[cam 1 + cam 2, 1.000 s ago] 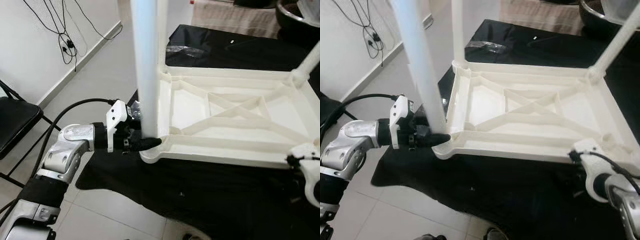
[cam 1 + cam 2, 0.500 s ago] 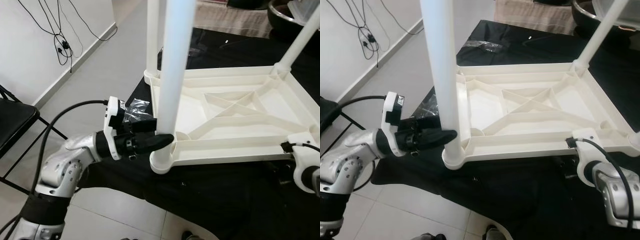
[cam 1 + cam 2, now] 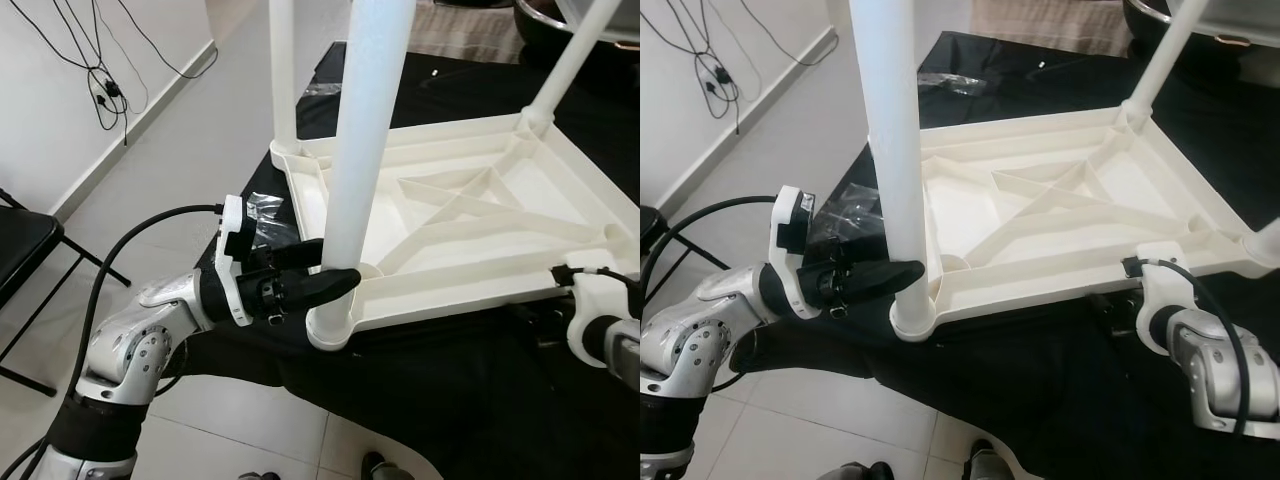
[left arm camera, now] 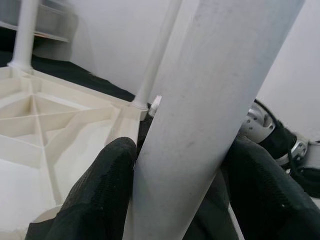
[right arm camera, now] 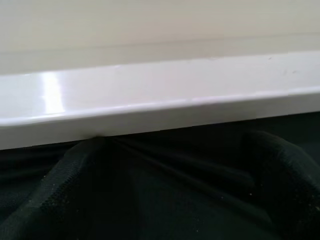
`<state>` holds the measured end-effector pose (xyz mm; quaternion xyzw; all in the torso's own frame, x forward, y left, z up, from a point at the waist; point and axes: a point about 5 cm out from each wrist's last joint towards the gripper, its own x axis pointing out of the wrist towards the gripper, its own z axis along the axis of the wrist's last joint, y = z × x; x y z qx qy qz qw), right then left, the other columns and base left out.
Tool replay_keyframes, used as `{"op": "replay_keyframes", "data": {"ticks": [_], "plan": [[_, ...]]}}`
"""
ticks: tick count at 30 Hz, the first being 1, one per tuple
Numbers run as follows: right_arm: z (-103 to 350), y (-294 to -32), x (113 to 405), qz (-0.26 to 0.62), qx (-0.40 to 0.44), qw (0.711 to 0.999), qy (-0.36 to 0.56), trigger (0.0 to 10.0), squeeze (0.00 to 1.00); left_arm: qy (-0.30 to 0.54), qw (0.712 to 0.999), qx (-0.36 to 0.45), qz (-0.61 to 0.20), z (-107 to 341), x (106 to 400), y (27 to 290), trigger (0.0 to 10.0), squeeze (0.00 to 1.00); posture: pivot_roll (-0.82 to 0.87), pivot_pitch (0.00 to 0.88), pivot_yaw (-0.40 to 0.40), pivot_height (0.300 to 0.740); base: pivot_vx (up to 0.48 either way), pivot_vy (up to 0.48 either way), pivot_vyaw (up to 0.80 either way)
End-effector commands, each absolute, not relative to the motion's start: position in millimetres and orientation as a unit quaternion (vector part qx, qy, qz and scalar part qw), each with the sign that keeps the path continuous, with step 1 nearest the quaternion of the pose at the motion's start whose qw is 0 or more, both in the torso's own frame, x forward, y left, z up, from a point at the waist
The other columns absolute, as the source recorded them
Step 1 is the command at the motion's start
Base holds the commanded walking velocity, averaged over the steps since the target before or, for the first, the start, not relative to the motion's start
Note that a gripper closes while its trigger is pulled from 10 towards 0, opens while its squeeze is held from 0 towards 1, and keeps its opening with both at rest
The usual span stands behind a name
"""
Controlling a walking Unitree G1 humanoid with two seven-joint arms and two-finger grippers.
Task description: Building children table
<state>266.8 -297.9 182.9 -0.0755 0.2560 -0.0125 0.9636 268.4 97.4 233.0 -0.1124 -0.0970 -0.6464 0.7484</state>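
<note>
I have the left tool (image 3: 335,283) pinching the near-left leg (image 3: 365,150) low down, just above its socket at the near-left corner of the tabletop (image 3: 470,215). In the left wrist view the two black fingers (image 4: 95,200) press against either side of the white tube, so the grip is firm. I hold it low because that is where I judge the leg can be steadied or pushed into its socket without levering the whole frame over.

The right tool (image 3: 1150,300) sits at the near-right edge of the tabletop. In the right wrist view its fingers (image 5: 280,170) are spread with the white rim above them and black cloth (image 5: 165,195) between; I judge it braces the rim so the piece does not slide while the left arm works, though I cannot tell whether it touches the plastic.

The children's table lies upside down on the black cloth covering the surface, ribbed underside up, so the leg sockets face upward. Beyond my grip, the far-left leg (image 3: 283,70) stands upright in its corner, and the far-right leg (image 3: 570,65) rises at a slant from the far corner. At the near-right corner I see only a stub at the frame edge and cannot tell if a leg is fitted.

Further left, the floor (image 3: 160,150) runs to a wall with dangling cables (image 3: 95,70), and a dark chair (image 3: 20,240) stands well apart.
</note>
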Motion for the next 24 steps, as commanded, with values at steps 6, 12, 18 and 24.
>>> {"op": "replay_keyframes", "data": {"ticks": [6,12,18,24], "plan": [[211.4,-304.4,273.7,-0.014,-0.093,0.978,0.187,10.0,0.0,-0.088,0.703,-0.151,-0.69,230.5,255.4,65.7,10.0,0.0,-0.07,0.228,0.014,0.74,0.0,0.0,0.0],[223.4,-321.8,270.3,-0.041,-0.114,0.978,0.172,10.0,0.0,-0.088,0.681,-0.18,-0.705,231.2,249.4,41.9,10.0,0.0,-0.08,0.223,0.022,0.74,0.0,0.0,0.0],[233.6,-327.7,269.8,-0.056,-0.132,0.977,0.158,10.0,0.0,-0.086,0.666,-0.193,-0.715,232.0,246.6,25.9,10.0,0.0,-0.09,0.219,0.026,0.74,0.0,0.0,0.0],[243.8,-343.1,270.8,-0.125,-0.182,0.965,0.143,10.0,0.0,-0.08,0.666,-0.194,-0.716,231.1,245.1,16.0,10.0,0.0,-0.09,0.21,0.024,0.74,0.0,0.0,0.0]]}}
